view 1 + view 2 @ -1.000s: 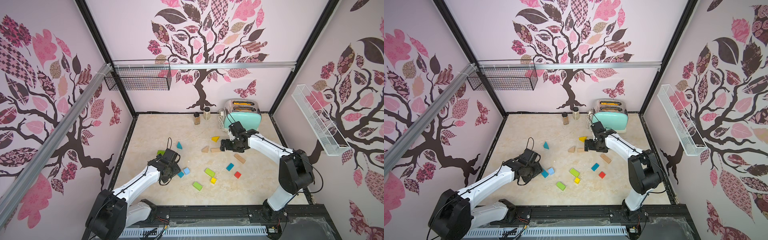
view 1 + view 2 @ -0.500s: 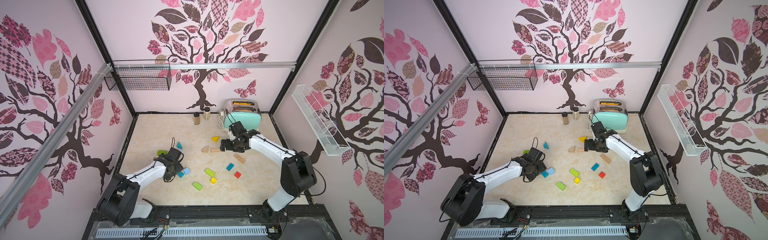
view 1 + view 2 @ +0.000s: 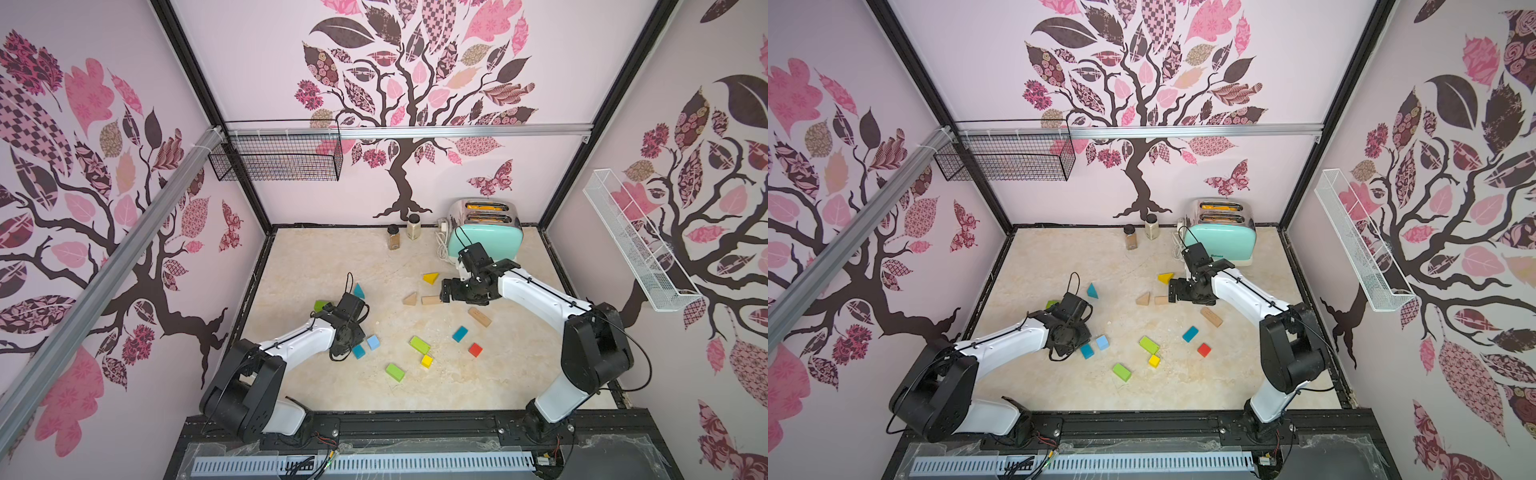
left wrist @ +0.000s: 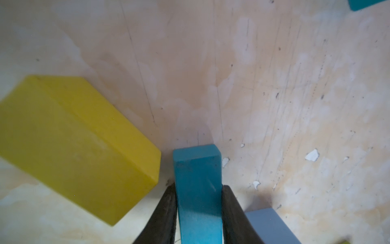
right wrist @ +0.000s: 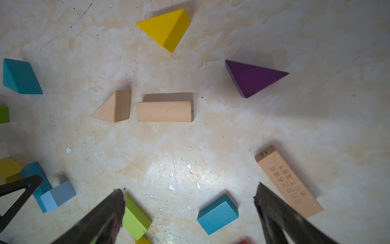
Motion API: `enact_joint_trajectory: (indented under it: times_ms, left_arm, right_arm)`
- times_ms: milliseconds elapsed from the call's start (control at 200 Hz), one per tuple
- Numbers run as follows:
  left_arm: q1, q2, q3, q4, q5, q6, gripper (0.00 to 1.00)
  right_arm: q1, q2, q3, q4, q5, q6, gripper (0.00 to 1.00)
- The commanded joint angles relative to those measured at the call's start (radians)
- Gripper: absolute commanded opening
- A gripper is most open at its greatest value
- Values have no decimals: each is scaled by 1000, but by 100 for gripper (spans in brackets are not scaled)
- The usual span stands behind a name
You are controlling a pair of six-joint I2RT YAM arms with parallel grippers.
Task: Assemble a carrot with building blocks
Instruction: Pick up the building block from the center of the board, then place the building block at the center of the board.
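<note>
Over scuffed, marble-look tabletop [image 3: 316,266], w/ painted wooden blocks [image 3: 419,345] strewn mid-table. R gripper [image 5: 190,202]: spread wide, empty, hovering nr bare-wood brick [image 5: 164,111] and bare-wood wedge [image 5: 111,107], laid in line, wedge's flat face to brick end w/ slim gap, prob. carrot body begun. L gripper [image 4: 198,190]: clamped across matte teal brick [image 4: 196,164], prob. for lifting; smooth yellow brick [image 4: 78,143] just beside, light-blue cube [image 4: 270,226] nr.

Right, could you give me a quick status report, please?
Left pincer shut on teal block. Right pincer open, empty. Yellow block and light blue block close either side.
</note>
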Motion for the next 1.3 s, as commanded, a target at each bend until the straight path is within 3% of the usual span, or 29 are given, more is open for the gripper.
enact_joint_trajectory:
  times_ms: [0, 120, 265, 390, 625, 975, 1295]
  left_arm:
    - [-3, -21, -7, -66, 16, 49, 26]
    - [-5, -71, 66, -140, -8, 136, 26]
    - [-4, -88, 222, -160, 2, 333, 24]
    - [-42, 25, 405, -180, 70, 521, 25]
    - [-200, 324, 721, -194, 116, 782, 24]
    - [-341, 661, 982, -155, 164, 1028, 24]
    - [-378, 788, 1067, -100, 202, 1177, 26]
  right_arm:
    - [6, -6, 44, -9, -7, 21, 99]
    - [6, -18, 69, -24, -7, 32, 99]
    - [6, -76, 100, -45, 29, 40, 99]
    - [-1, -145, 121, -88, 97, 51, 99]
    - [-48, -291, 98, -93, 152, 93, 99]
    - [-66, -383, 13, -41, 99, 134, 99]
    - [-66, -386, -18, -10, 65, 142, 99]
